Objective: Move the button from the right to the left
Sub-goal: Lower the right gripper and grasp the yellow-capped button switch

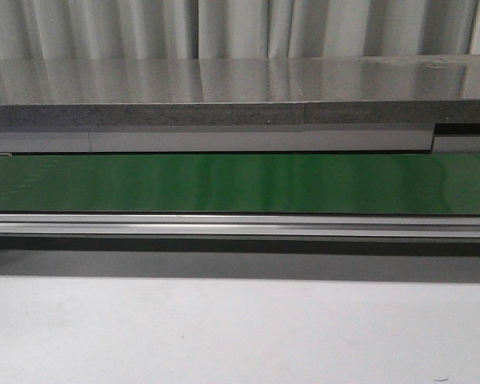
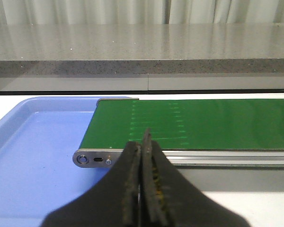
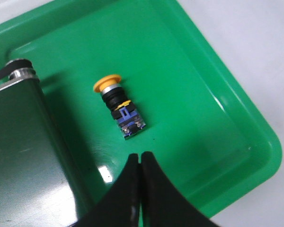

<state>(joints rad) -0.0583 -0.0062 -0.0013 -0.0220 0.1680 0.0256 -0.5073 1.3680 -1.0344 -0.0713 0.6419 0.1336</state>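
The button (image 3: 119, 107) lies on its side in the green tray (image 3: 213, 113), at twelve o'clock from the right gripper (image 3: 140, 158), whose jaws are clenched empty. Left gripper (image 2: 143, 146) jaws likewise clenched. Descending unopened would knock the button rolling.

Left gripper (image 2: 143, 156): black tapering fingers, pads showing worn, possibly yellowish-flecked edges. Right gripper (image 3: 140, 163): matching smooth black fingers narrowing to rounded tips.

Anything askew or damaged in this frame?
Only the button: it lies tipped on its side in the green tray, beside the belt end. No damage visible. Both grippers, left and right, are shut and empty.
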